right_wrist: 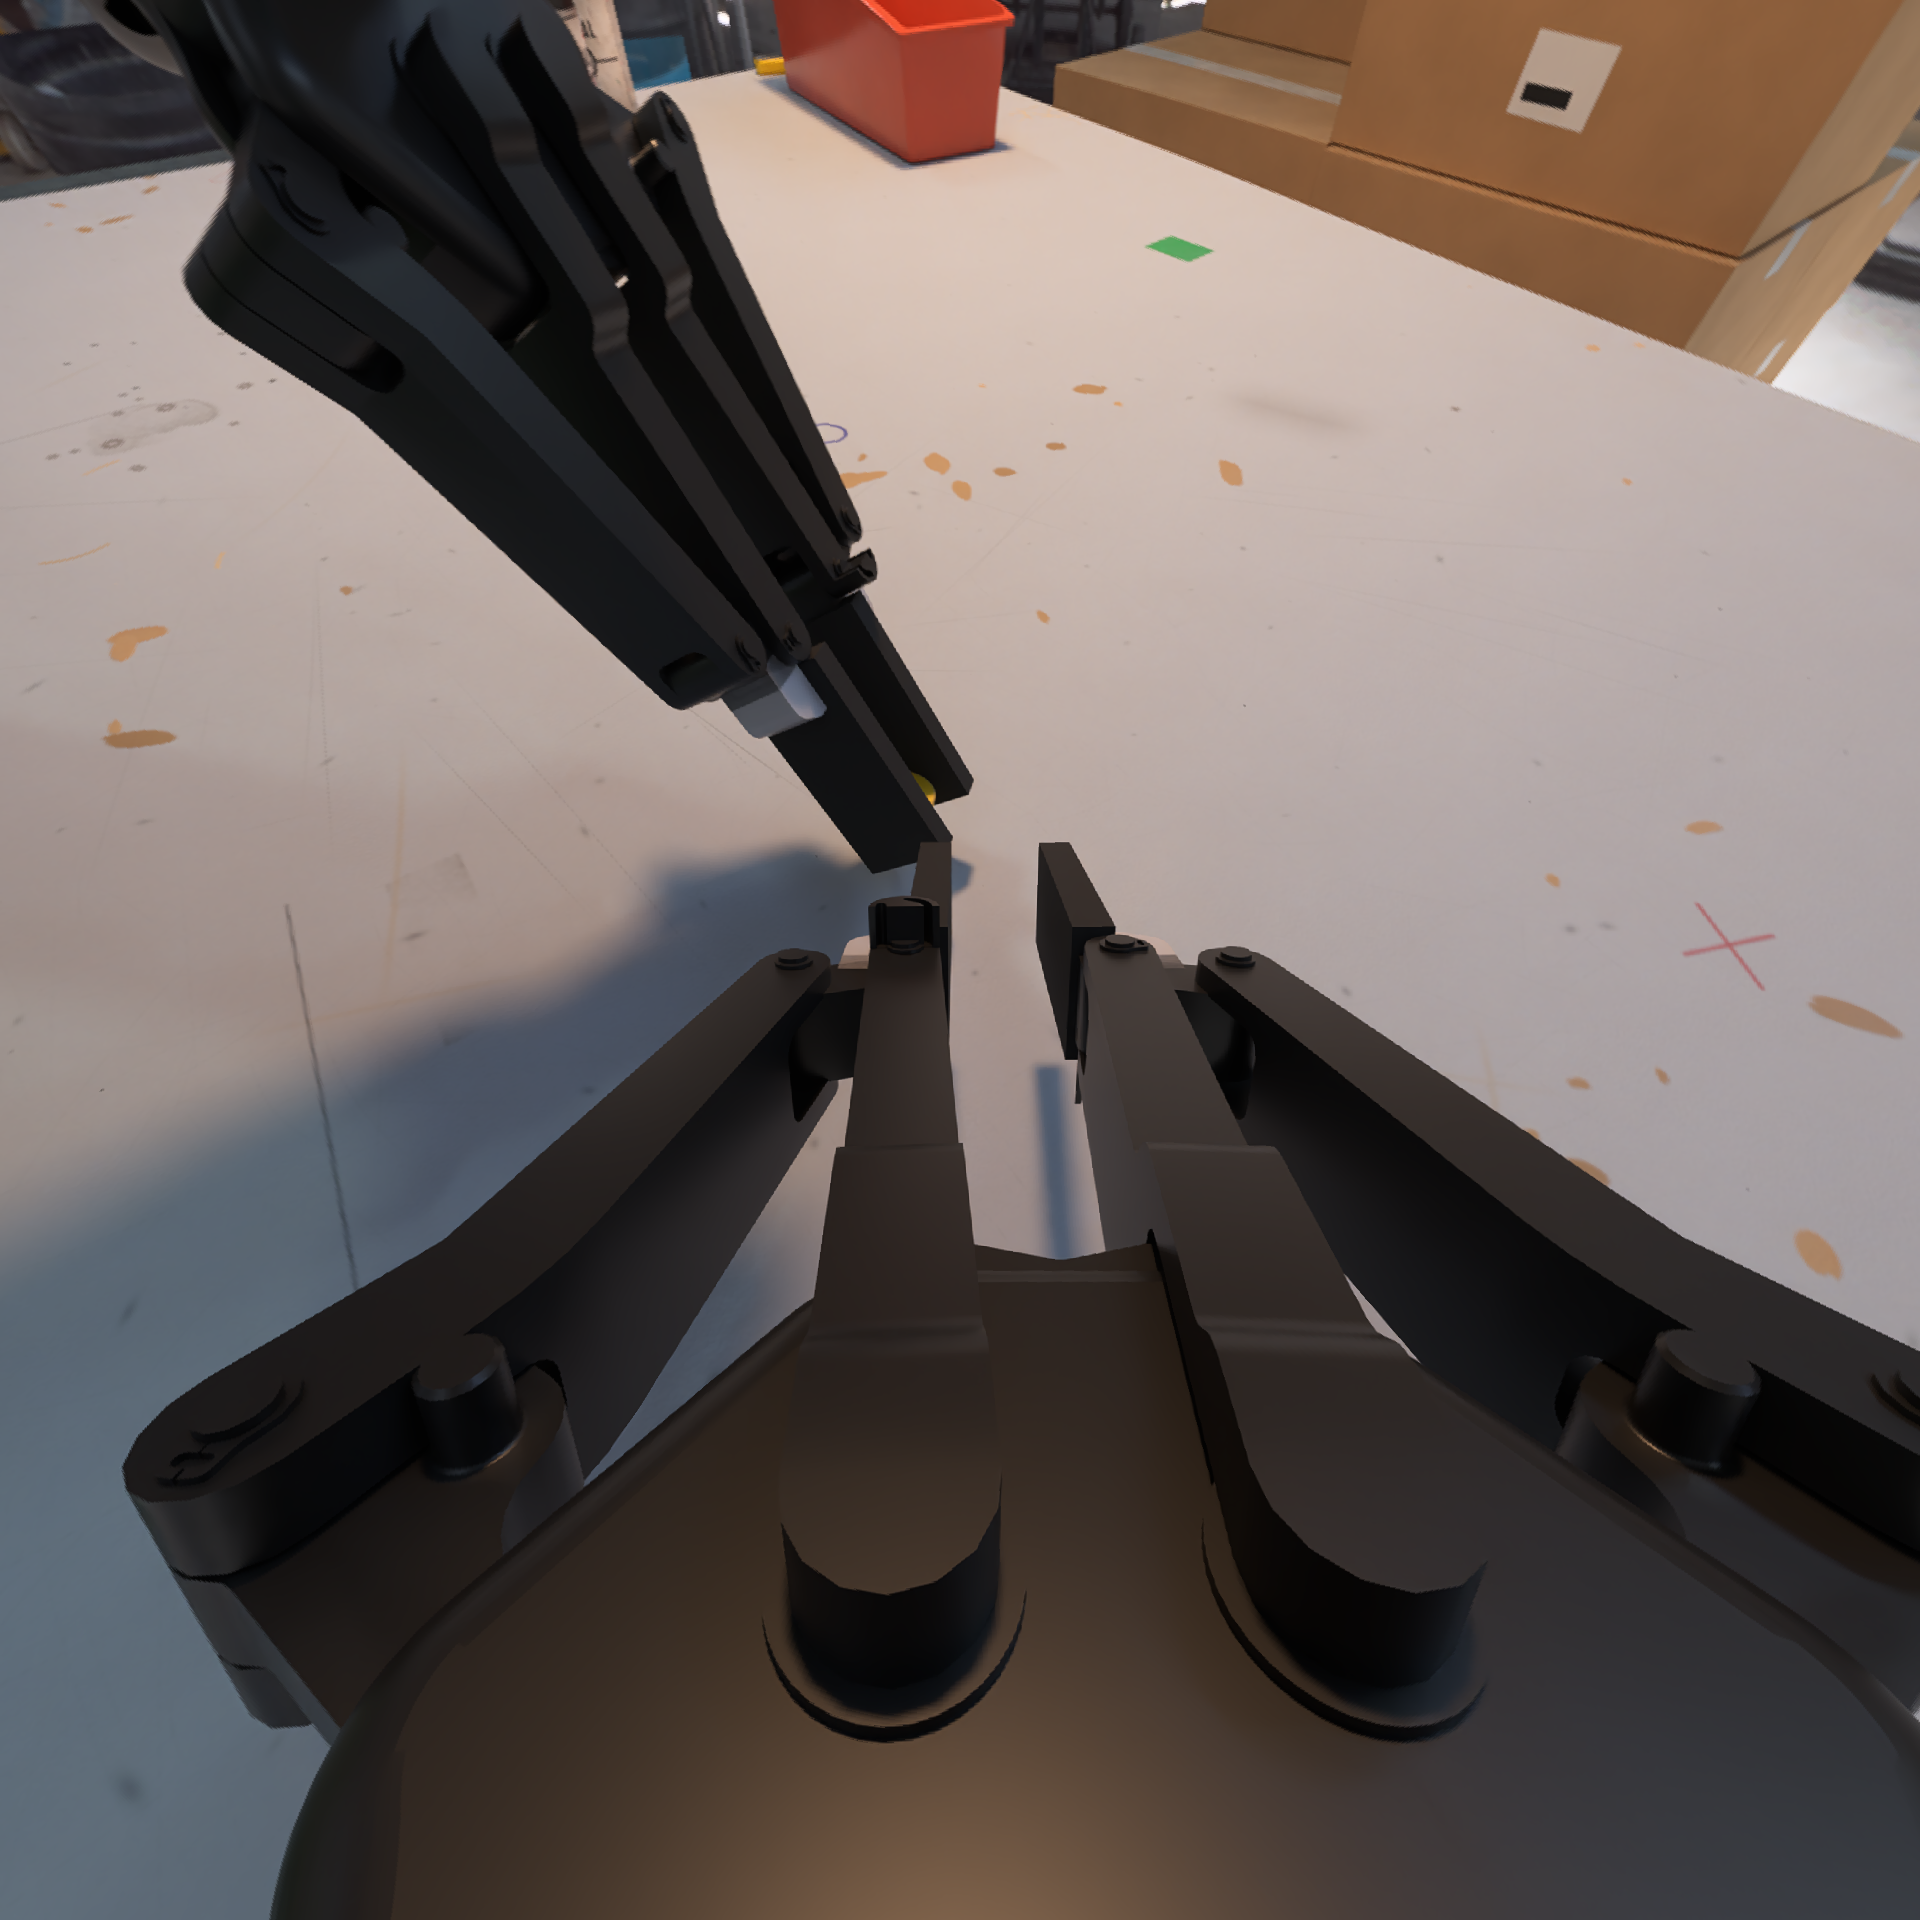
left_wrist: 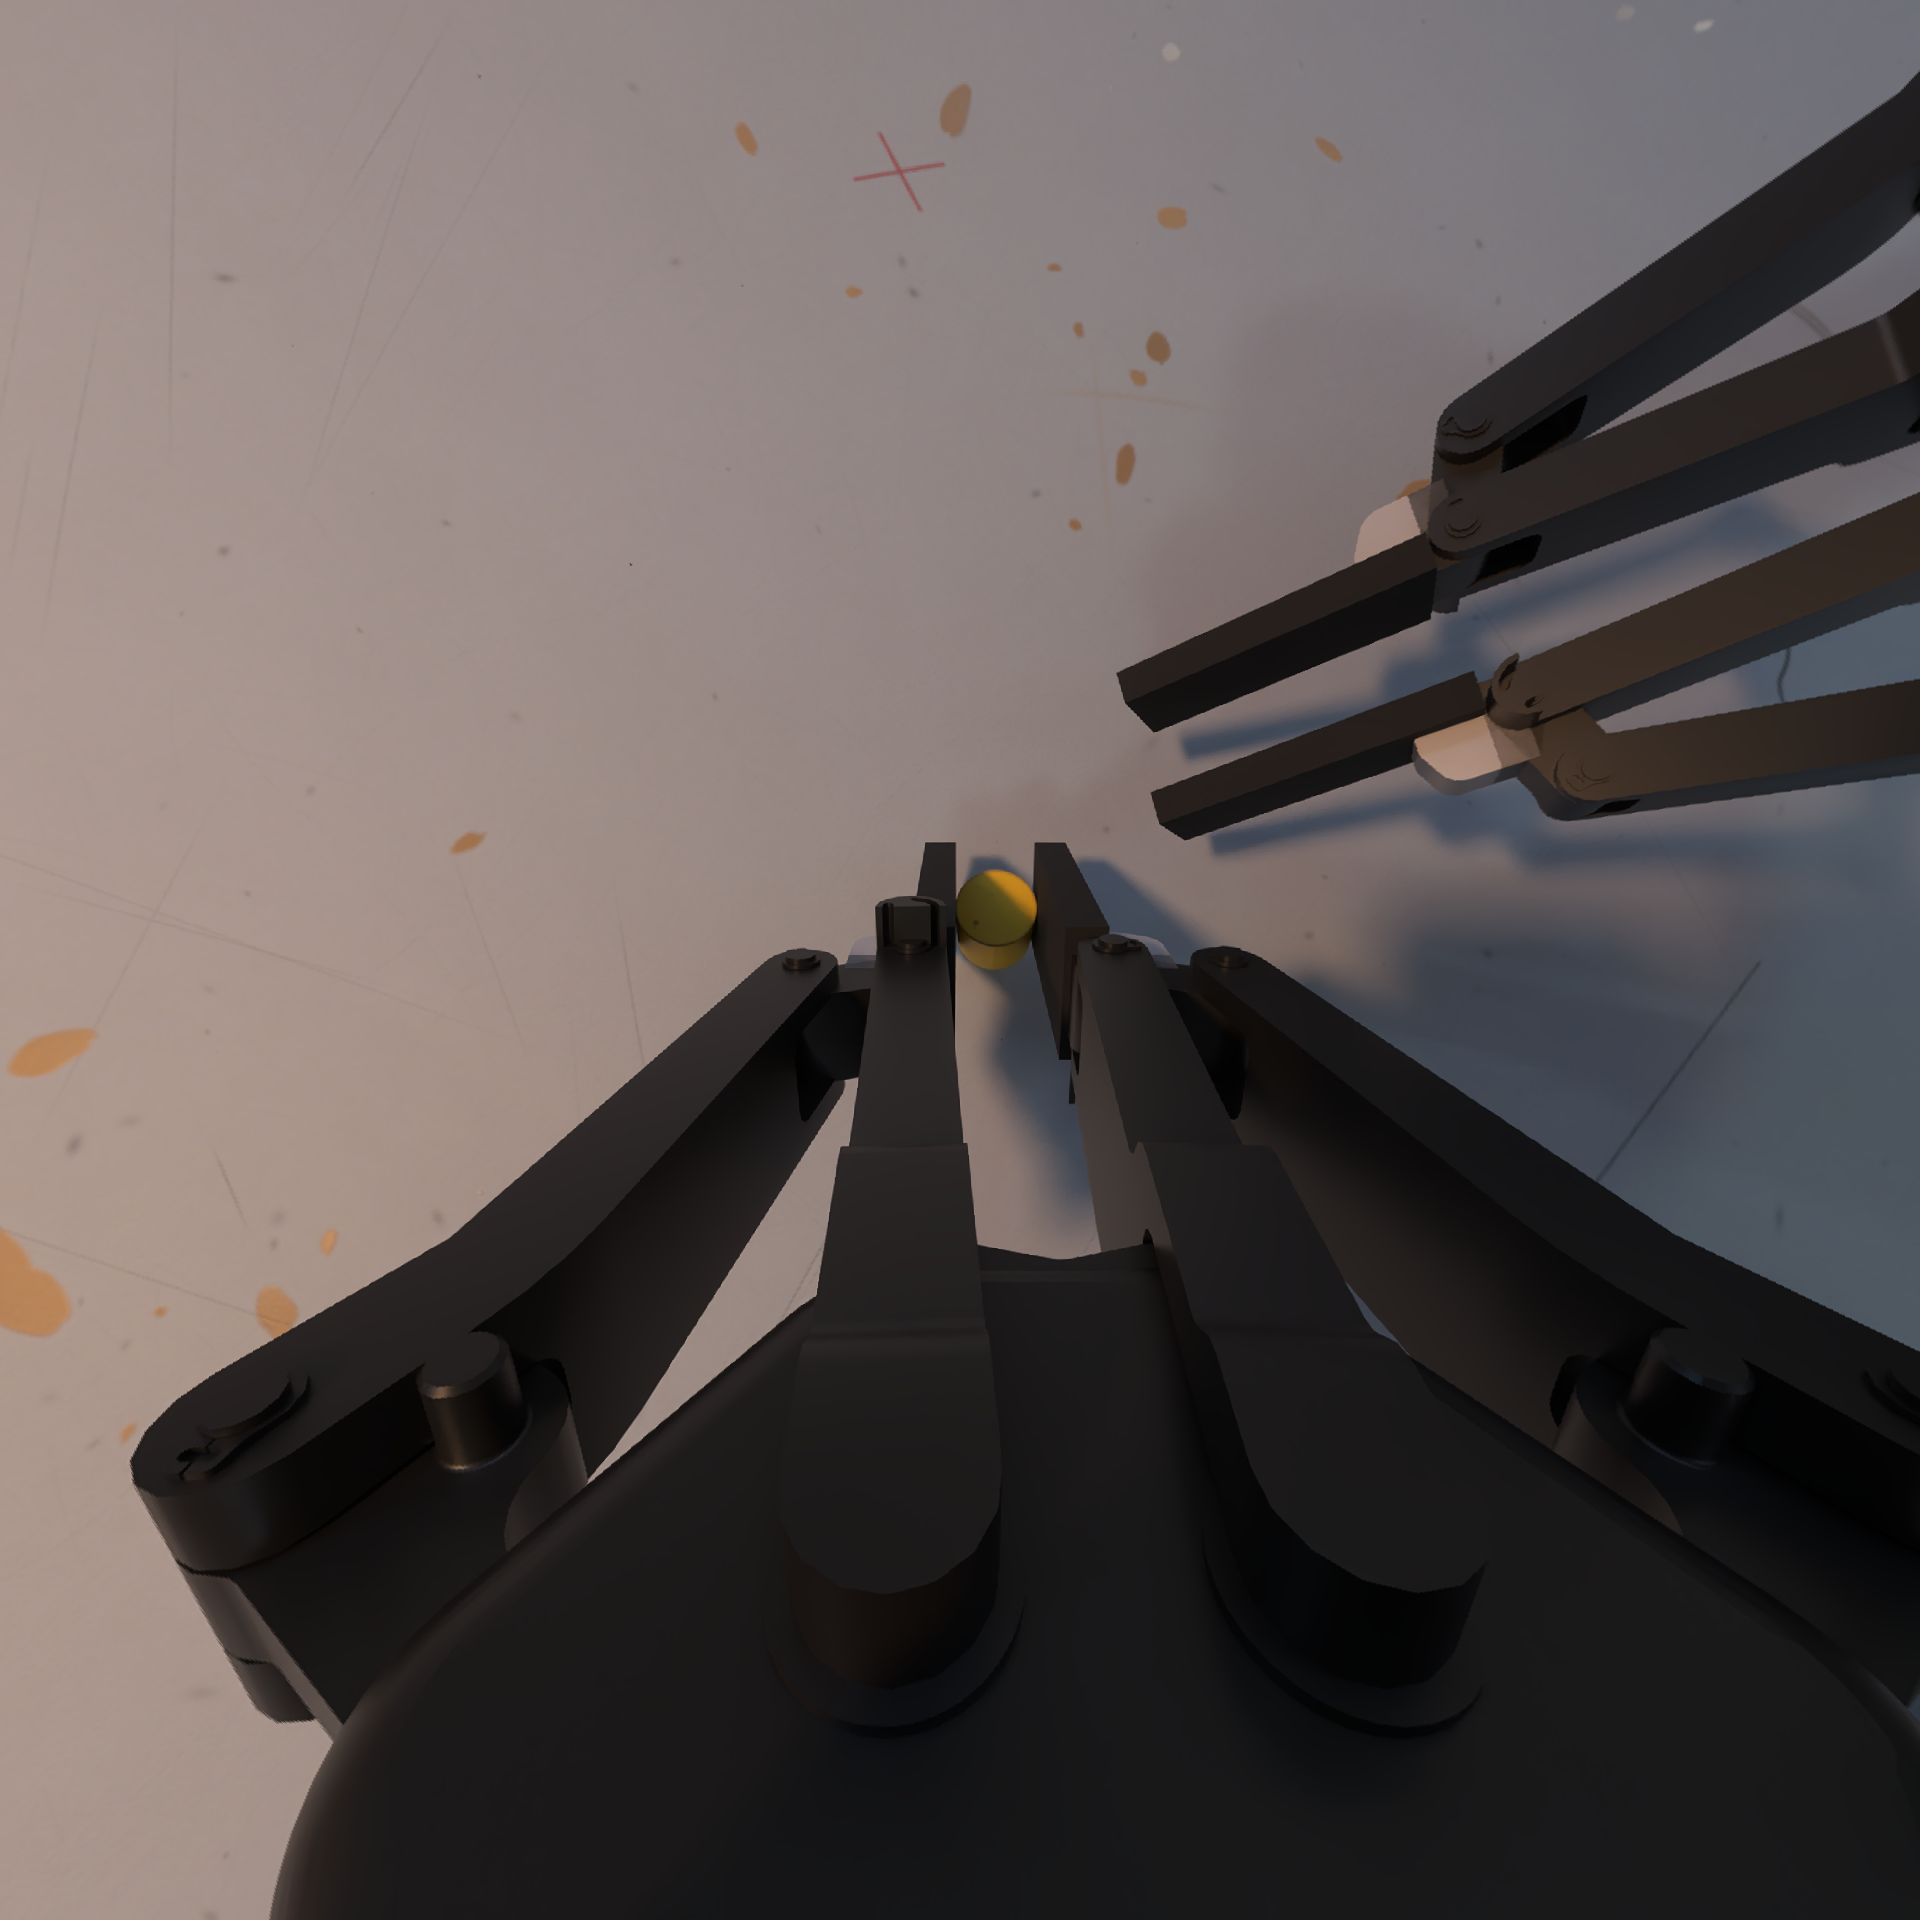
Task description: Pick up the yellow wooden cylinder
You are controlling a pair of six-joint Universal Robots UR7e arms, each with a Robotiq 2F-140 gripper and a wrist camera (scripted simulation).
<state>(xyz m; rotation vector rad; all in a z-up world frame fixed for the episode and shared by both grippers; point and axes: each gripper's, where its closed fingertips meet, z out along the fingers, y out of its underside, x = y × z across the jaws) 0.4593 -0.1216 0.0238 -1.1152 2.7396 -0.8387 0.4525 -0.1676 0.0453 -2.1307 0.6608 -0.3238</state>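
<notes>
Two grippers: left gripper (left_wrist: 995, 883) has its jaws closed on the cylinder (left_wrist: 995, 912).
Cylinder: between left jaws, at the tabletop (left_wrist: 520, 623), long axis towards the camera.
Right gripper (right_wrist: 992, 883): beside, jaws narrowly parted, empty.

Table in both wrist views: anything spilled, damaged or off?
Only wear: orange-brown splotches, scratches and a red cross on the table. Nothing is spilled or broken. The left gripper has its fingers around the yellow cylinder; the right gripper is near it, holding nothing. The red bin stands upright.
</notes>
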